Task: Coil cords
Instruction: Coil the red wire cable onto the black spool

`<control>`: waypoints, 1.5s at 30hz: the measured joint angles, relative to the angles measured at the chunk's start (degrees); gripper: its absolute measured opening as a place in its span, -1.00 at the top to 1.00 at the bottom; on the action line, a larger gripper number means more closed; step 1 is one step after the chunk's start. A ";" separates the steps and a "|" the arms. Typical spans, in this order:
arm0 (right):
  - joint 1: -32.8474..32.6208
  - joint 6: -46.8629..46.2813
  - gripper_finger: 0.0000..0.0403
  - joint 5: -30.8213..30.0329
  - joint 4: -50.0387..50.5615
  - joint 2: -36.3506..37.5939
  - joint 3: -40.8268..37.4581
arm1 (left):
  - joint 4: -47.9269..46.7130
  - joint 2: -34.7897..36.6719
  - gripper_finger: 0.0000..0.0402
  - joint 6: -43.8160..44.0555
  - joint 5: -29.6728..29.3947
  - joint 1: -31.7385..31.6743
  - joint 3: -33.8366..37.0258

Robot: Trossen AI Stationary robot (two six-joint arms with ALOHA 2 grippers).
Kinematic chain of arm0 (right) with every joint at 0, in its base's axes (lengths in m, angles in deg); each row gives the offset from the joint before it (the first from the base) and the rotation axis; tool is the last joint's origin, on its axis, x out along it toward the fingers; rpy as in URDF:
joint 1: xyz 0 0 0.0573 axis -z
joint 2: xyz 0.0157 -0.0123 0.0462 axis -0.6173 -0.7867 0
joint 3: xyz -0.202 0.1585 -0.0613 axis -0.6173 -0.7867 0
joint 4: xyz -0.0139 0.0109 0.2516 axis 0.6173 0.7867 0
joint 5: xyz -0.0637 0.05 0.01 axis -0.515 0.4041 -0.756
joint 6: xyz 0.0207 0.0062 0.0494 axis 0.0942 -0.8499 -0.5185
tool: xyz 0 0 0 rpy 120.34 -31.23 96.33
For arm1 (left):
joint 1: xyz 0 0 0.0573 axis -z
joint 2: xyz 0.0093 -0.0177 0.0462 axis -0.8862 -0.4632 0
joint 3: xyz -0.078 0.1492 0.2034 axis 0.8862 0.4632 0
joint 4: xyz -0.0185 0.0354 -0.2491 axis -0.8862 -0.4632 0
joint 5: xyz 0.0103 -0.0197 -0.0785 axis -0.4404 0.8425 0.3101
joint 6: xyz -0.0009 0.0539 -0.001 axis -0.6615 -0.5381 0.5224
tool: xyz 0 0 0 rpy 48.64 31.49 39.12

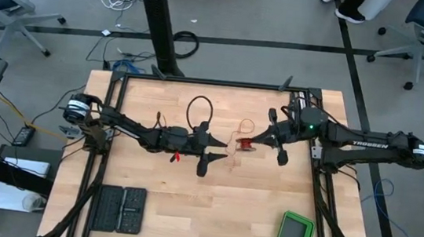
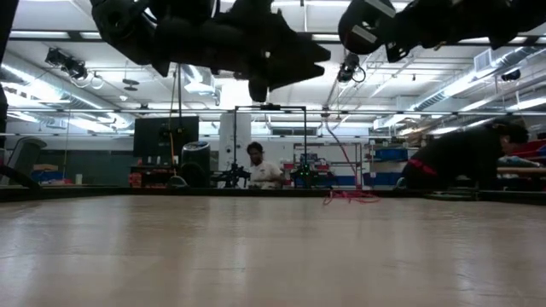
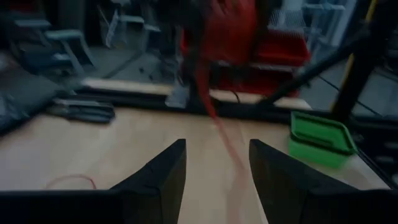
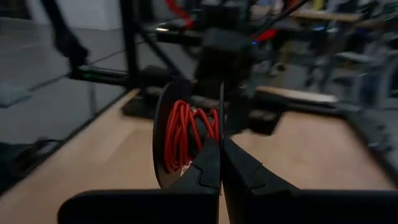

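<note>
The red-orange cord is partly wound on a small dark spool that my right gripper holds, shut, above the table's middle. A loose loop of cord lies on the wood just behind it and shows in the low view as a small heap, with a strand rising from it. My left gripper stands open just left of the spool. A blurred strand of cord runs between its fingers. My right gripper pinches the rim of one spool flange between its two fingers, coming level from the table's right side. The flange stands upright and edge-on in the hold. The spool is clear of the table, and cord trails down from it. Whether my left gripper touches the strand between its fingers, I cannot tell.
A green box sits at the near right corner and two black trays at the near left. A black cable loop arches over the left arm. People are in the room beyond the table.
</note>
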 joint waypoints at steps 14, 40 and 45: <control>-3.57 -0.06 1.00 -4.52 -3.77 -4.69 0.00 | 4.32 0.02 0.12 -8.11 -6.69 -0.02 -3.63; -3.96 -4.80 0.75 -8.45 -3.22 -3.83 -0.02 | -2.65 0.19 0.99 -12.49 -7.16 -0.48 -6.25; -3.98 -7.42 0.57 -14.54 2.91 2.29 -0.02 | -2.72 0.22 0.99 -12.33 -8.02 -0.95 -6.25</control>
